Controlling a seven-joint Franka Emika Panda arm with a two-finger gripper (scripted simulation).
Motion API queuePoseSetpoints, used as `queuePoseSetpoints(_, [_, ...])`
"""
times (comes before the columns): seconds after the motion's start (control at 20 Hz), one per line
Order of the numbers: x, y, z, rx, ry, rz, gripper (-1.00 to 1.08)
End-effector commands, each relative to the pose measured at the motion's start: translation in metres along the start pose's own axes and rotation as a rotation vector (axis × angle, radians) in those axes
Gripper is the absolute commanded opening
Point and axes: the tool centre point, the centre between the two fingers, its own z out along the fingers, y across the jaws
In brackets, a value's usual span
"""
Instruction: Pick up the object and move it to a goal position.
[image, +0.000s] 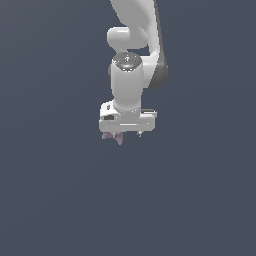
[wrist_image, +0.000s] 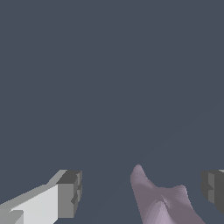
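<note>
My fingers (wrist_image: 70, 194) stand spread apart, one pad at each side of the wrist view, neither touching anything. My gripper (wrist_image: 142, 192) is thus open around a gap. The object (wrist_image: 159, 203), a pale mauve block with pinched corners, lies inside that gap, nearer the darker far finger than the white one, one pointed corner aimed away from my palm. In the exterior view its tips show just below my gripper (image: 126, 134), toward that view's left.
</note>
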Motion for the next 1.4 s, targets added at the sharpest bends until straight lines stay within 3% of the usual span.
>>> queuePoseSetpoints(0.0, [0.0,0.0,0.0,0.0,0.0,0.0,1.0])
queuePoseSetpoints(0.8, [0.002,0.001,-0.011,0.018,0.012,-0.024,1.0])
queuePoseSetpoints(1.35, [-0.008,0.011,-0.006,0.016,0.007,-0.149,1.0])
